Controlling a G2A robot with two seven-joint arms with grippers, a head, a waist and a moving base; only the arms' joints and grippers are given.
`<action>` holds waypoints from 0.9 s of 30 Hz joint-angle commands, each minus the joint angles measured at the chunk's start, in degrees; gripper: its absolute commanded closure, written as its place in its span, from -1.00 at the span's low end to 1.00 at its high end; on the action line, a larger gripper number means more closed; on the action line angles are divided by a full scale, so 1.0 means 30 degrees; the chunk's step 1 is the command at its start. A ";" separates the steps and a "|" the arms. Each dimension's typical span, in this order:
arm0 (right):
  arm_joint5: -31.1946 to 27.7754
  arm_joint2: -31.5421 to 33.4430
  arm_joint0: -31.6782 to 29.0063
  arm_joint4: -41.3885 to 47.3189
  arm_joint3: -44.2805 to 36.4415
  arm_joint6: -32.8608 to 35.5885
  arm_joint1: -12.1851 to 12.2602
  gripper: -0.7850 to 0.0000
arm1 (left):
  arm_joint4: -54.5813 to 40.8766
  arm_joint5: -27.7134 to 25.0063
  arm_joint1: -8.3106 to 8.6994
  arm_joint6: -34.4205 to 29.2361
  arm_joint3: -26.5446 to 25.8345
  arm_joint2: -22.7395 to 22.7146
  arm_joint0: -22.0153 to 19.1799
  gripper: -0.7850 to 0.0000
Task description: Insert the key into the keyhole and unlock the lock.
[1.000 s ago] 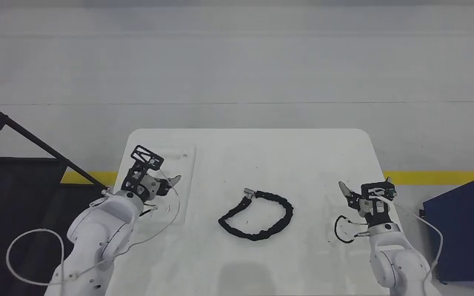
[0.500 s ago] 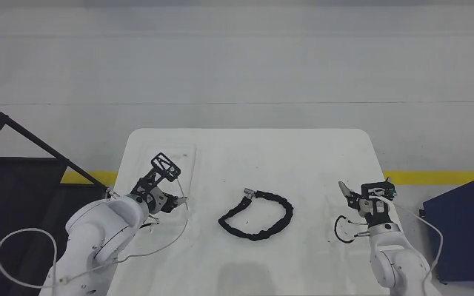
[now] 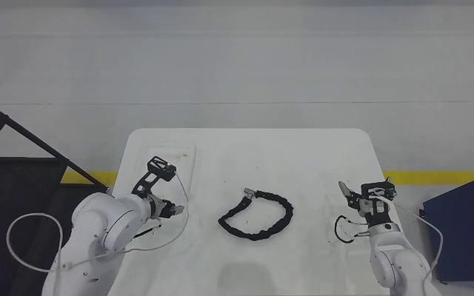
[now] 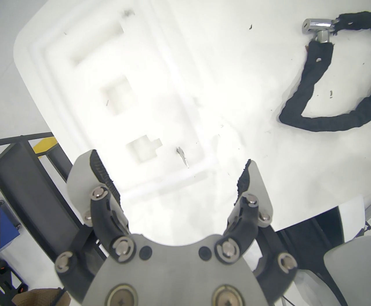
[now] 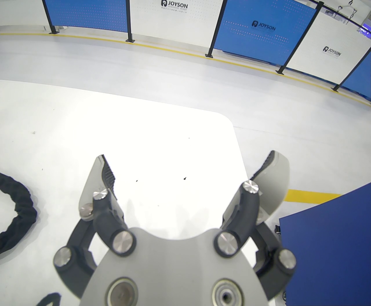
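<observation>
A black fabric-sleeved chain lock (image 3: 255,214) lies in a loop at the table's middle, its chrome cylinder (image 4: 317,26) at the loop's far left end with the keyhole end facing left. A small silver key (image 4: 182,155) lies flat on the white foam tray (image 4: 95,58), close to the tray's near right corner. My left gripper (image 4: 174,171) hovers open high above the table and in front of the key, with nothing between its fingers. Over the table's right side, my right gripper (image 5: 188,165) stands open and empty, well to the right of the lock's sleeve (image 5: 20,214).
The foam tray (image 3: 185,159) has several square recesses and sits at the table's left. A dark frame (image 3: 44,152) stands off the left edge. A blue panel (image 3: 452,222) stands off the right edge. Bare table surface lies between lock and right gripper.
My left gripper has moved toward the table's front and slightly right, coming over the tray's near corner. The right arm and the lock have stayed put.
</observation>
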 commanded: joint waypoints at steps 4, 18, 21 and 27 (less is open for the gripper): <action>0.0000 0.0000 0.0000 0.0000 0.0000 0.0000 0.0000 -1.00 | 0.0309 0.0087 -0.0005 -0.0316 0.0115 0.0936 -0.0247 -1.00; 0.0000 0.0000 0.0000 0.0000 0.0000 0.0000 0.0000 -1.00 | 0.0721 0.0493 -0.0030 -0.0942 0.0551 0.2196 -0.0576 -1.00; 0.0000 0.0000 0.0000 0.0000 0.0000 0.0000 0.0000 -1.00 | 0.0721 0.0493 -0.0030 -0.0942 0.0551 0.2196 -0.0576 -1.00; 0.0000 0.0000 0.0000 0.0000 0.0000 0.0000 0.0000 -1.00 | 0.0721 0.0493 -0.0030 -0.0942 0.0551 0.2196 -0.0576 -1.00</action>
